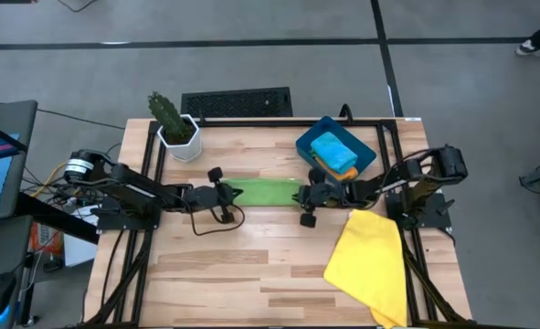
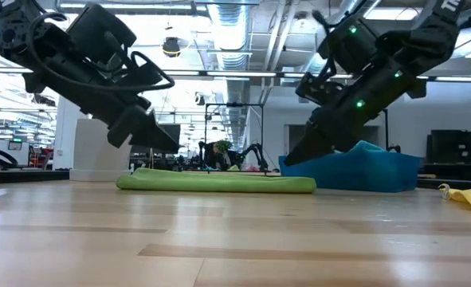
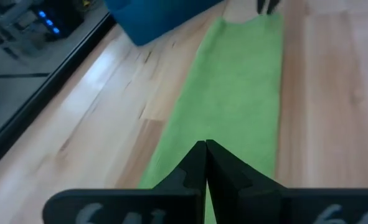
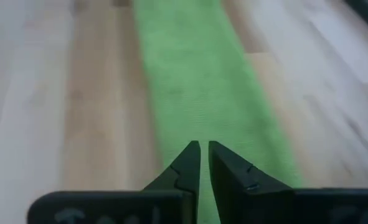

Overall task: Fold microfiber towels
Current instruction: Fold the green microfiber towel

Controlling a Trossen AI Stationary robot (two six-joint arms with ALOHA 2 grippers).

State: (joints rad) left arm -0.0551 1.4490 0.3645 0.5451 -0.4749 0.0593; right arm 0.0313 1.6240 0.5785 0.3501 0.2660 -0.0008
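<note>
Green towel (image 1: 268, 192) lies as a folded strip mid-table, between the grippers. Left gripper (image 1: 230, 193) pinched shut at one end; right gripper (image 1: 303, 194) nearly together at the other (grip unclear). Soft, limp: take corners.

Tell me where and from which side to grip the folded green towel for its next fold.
Grip the green towel at its short ends, coming down from above. It lies flat as a long narrow strip across the table, so only the end edges offer layers to pinch. The left gripper and right gripper already sit at opposite ends.
</note>
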